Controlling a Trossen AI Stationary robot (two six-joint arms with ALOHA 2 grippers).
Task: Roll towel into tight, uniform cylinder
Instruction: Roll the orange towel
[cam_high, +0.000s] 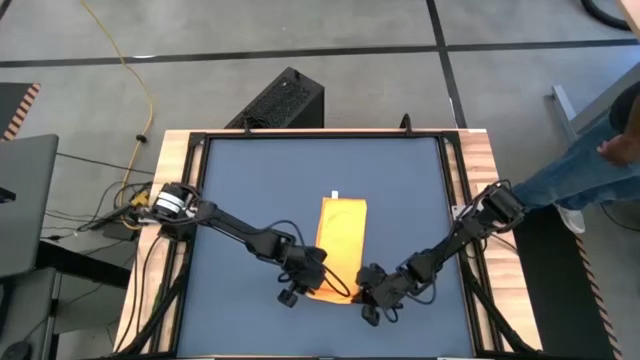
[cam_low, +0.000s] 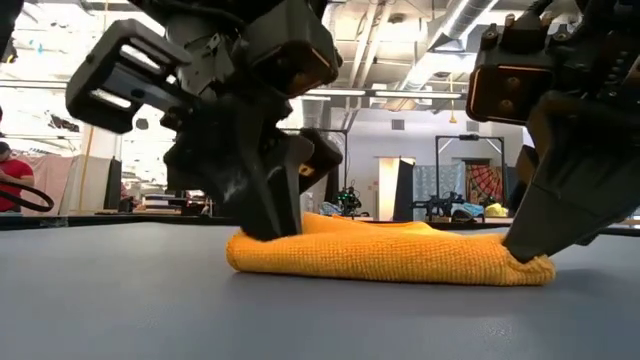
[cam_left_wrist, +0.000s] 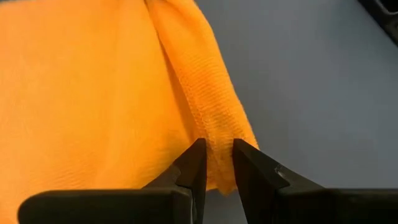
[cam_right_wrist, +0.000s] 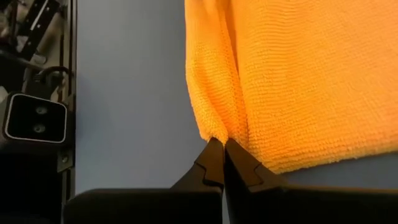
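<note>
Left pincer (cam_left_wrist: 216, 163), low in the centre of the high view: fingers parted only a little, a folded ridge of the towel (cam_high: 340, 245) lying between the tips; whether the cloth was truly gripped could not be told. Right pincer (cam_right_wrist: 222, 160), just to its right in that view: closed, nipping a small pucker at the towel's opposite near corner. Both pincers stood at the lower end of the towel, each at one side of it.

The towel lay near the middle of the frame on the dark blue mat (cam_high: 250, 190), a flat upright yellow strip with its white tag (cam_high: 335, 194) at the upper end, well apart from the pincers. In the low view the near end was humped where the pincers met it; little or no roll had formed.

Risk, as a judgement: with one side pinched firmly and the other loosely, the loose corner could slip as the edge is turned over, skewing the roll into a cone or leaving it slack. Uneven travel of the two arms would have the same effect.

The bench (cam_high: 175, 150) framed the mat; a person's leg (cam_high: 580, 175) showed at the right edge.
</note>
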